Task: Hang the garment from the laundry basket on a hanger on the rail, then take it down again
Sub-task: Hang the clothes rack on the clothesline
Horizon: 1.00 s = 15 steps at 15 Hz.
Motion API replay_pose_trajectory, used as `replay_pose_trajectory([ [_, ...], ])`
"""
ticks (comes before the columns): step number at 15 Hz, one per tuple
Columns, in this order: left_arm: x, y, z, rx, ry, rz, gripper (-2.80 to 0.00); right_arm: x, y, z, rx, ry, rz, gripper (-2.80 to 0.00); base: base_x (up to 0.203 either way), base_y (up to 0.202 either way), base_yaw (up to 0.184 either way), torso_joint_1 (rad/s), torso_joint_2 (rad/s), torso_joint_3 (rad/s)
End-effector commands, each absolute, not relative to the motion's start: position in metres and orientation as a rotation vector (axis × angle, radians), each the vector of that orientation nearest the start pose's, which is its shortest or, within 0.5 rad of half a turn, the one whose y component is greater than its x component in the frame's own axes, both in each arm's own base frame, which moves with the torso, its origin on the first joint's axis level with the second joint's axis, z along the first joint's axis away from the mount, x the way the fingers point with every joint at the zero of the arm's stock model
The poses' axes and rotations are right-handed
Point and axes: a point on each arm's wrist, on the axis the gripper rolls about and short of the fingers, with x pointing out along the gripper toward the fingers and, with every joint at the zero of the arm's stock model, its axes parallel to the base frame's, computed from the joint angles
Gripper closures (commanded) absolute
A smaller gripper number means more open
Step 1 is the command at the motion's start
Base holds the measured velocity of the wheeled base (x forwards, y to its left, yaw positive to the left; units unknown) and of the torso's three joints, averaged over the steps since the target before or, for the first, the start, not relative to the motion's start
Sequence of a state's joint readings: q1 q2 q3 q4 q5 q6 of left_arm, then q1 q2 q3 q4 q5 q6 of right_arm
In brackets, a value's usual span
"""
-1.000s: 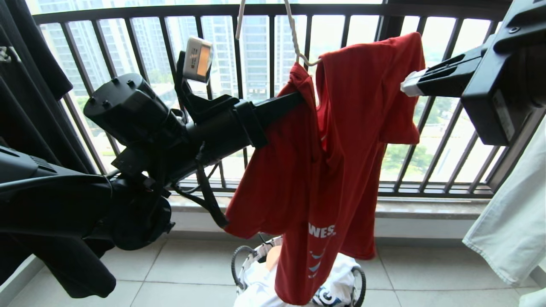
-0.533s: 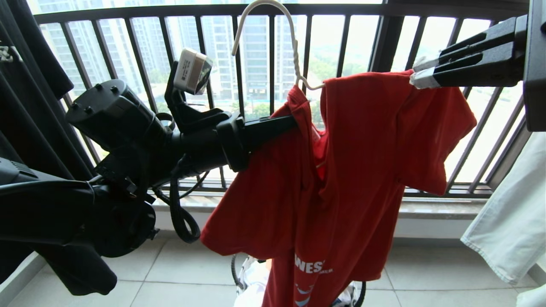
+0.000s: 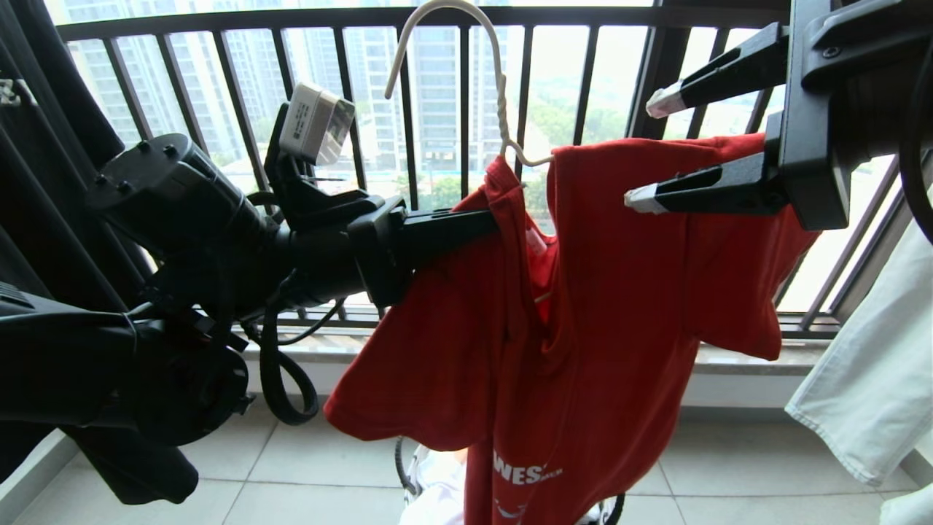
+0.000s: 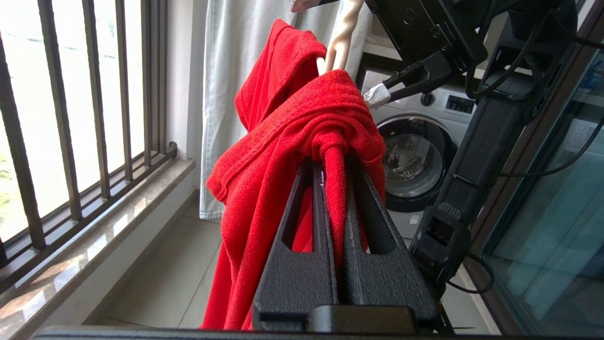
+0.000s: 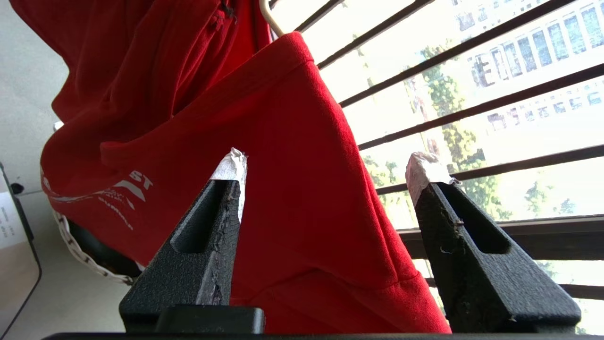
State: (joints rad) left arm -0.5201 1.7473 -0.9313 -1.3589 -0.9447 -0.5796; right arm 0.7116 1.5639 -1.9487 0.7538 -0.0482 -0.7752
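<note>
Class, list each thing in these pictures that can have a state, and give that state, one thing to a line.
Red short-sleeved T-shirt: draped on the hanger, one shoulder bunched and pinched.
Thin white wire hanger: inside the shirt's neck, hook free above.
Left end effector: shut on the shirt's bunched shoulder.
Right end effector: open beside the other shoulder, holding nothing.
Small round white woven basket: on the floor below.

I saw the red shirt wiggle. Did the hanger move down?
Yes. The hanger sank: the top of its hook now shows at the window railing's top bar.
</note>
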Motion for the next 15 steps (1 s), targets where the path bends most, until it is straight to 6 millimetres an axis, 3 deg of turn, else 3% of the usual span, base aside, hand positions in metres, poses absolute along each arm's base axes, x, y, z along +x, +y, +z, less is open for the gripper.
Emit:
replay_pose_trajectory([
  [1,0.255,-0.16,0.276,-0.322,-0.183,-1.533,0.0,0.184,0.153,0.39,-0.905,0.111,0.769,-2.8,0.0,0.0,0.0,0.0,0.0,0.0],
  [8,0.243,-0.147,0.286,-0.257,-0.14,-1.63,0.0,0.185,0.154,0.391,-1.01,0.069,0.78,-2.8,0.0,0.0,0.0,0.0,0.0,0.0],
  [15,0.253,-0.144,0.275,-0.208,-0.057,-1.715,0.0,0.163,0.138,0.377,-1.038,0.257,0.893,-2.8,0.0,0.0,0.0,0.0,0.0,0.0],
])
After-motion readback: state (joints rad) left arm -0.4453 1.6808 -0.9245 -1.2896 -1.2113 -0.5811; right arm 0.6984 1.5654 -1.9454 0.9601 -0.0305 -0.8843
